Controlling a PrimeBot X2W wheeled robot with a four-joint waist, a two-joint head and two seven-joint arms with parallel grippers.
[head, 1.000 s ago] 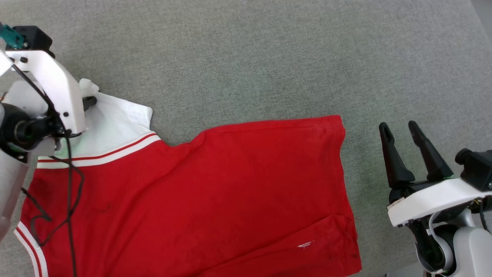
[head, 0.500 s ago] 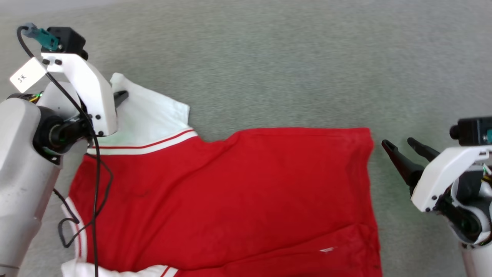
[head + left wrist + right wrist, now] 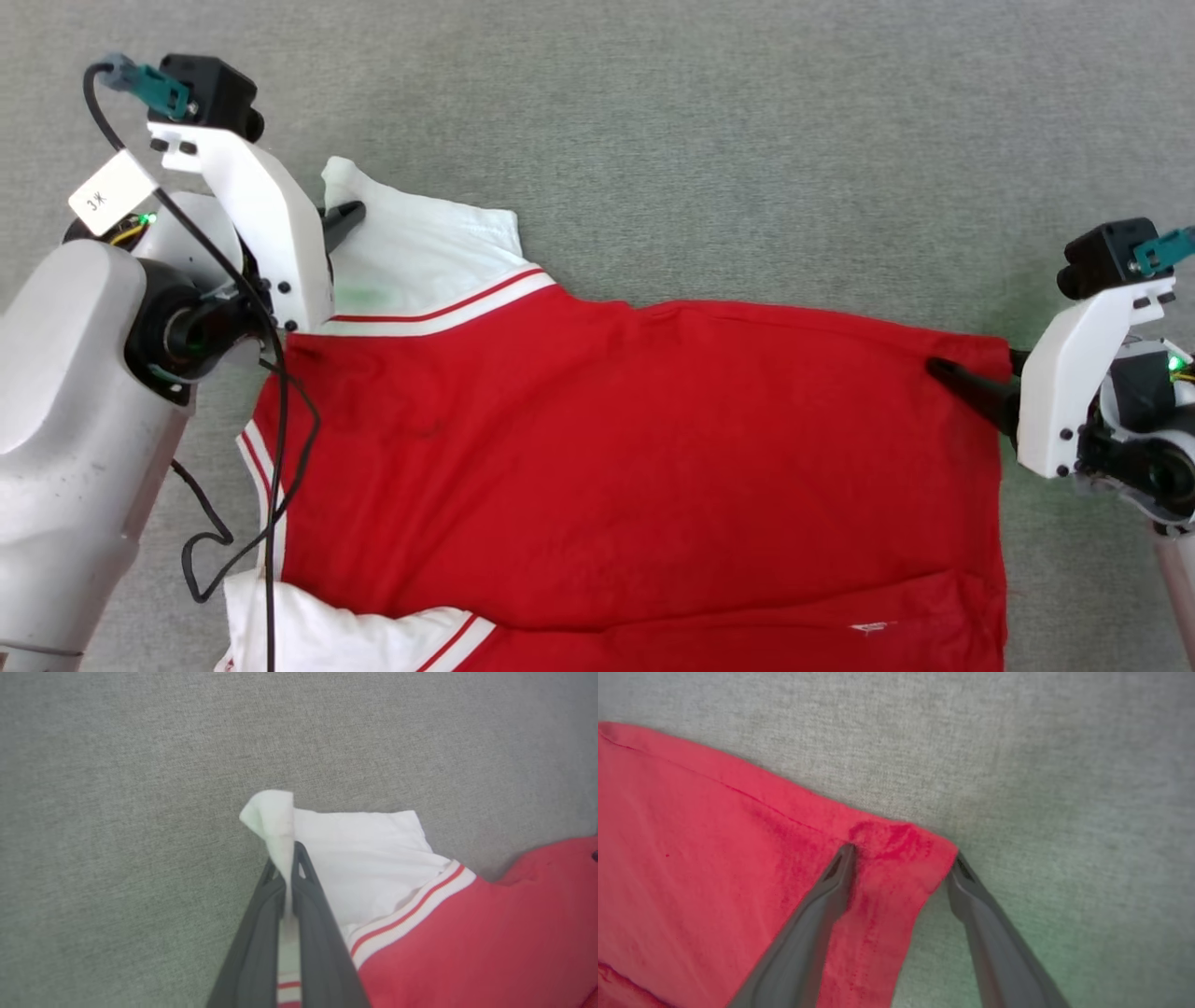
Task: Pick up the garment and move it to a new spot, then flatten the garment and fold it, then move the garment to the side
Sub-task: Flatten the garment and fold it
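Grey woven cloth covers the surface [image 3: 709,121] all the way out, with none of its edges in sight. Spread across its near half lies the red shirt [image 3: 635,448], plain side up, mostly flat with a few shallow creases. One white sleeve [image 3: 420,252] with red-and-white striped trim [image 3: 448,313] points toward the far side; a second white sleeve [image 3: 327,635] sits at the near left.

The left end effector [image 3: 350,215] is pressed together on the far sleeve, and the left wrist view shows a fold of white cloth pinched between its fingers [image 3: 306,882] and poking out past the tips. A black cable [image 3: 271,420] hangs from that arm across the shirt.

The right end effector [image 3: 971,362] is spread wide at the shirt's far right hem corner [image 3: 901,849]. One finger [image 3: 831,886] rests on the red cloth; the other [image 3: 971,896] lies on the grey surface just beside the hem.
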